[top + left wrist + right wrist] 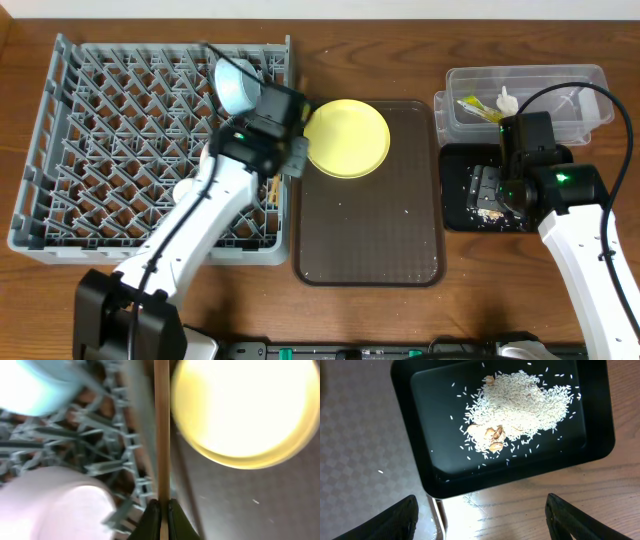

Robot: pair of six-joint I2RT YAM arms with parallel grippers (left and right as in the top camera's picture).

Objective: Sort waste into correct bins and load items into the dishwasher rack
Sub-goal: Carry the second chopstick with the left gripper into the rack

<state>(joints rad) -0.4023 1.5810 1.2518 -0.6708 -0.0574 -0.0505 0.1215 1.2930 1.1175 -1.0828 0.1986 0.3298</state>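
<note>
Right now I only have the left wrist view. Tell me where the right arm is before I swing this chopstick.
Observer: The right claw hangs open above the black tray, on the other side of the brown tray from you.
Operator: Say what is in that black tray.
Observer: A heap of rice with a few brownish bits in it.
Operator: Report on the clear tub too.
Observer: The tub sits just beyond the black tray and holds the wrapper and a white scrap.
</note>
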